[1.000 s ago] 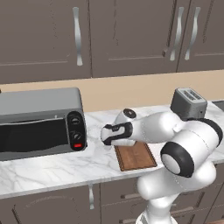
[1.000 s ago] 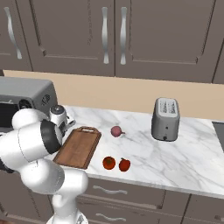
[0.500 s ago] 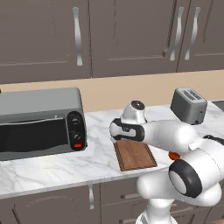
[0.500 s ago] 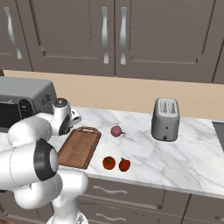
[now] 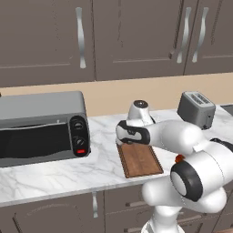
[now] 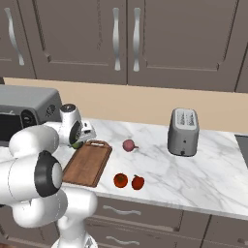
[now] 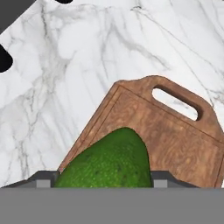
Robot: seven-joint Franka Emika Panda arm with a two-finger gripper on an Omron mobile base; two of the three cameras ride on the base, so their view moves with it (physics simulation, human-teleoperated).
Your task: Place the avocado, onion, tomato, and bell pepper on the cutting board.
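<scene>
The green avocado (image 7: pixel 109 164) sits between the fingertips of my gripper (image 7: pixel 103 180), which is shut on it. In the right base view the gripper (image 6: pixel 79 140) hangs over the handle end of the brown cutting board (image 6: pixel 87 163), with a sliver of avocado (image 6: pixel 76 145) under it. The board (image 7: pixel 175 131) lies bare on the marble, and in the left base view the cutting board (image 5: pixel 139 160) is just in front of the hand. The pinkish onion (image 6: pixel 128 145) rests right of the board. The orange-red tomato (image 6: pixel 120 180) and the red bell pepper (image 6: pixel 138 182) lie side by side near the counter's front edge.
A grey toaster oven (image 5: pixel 41 125) stands on the counter left of the board. A silver toaster (image 6: pixel 183 131) stands at the back right. Dark cabinets (image 6: pixel 126 43) hang above. My own elbow bulks to the right of the board in the left base view.
The hand has moved right, from beside the toaster oven to the handle end of the board, and the elbow has swung round. The vegetables on the counter have not moved.
</scene>
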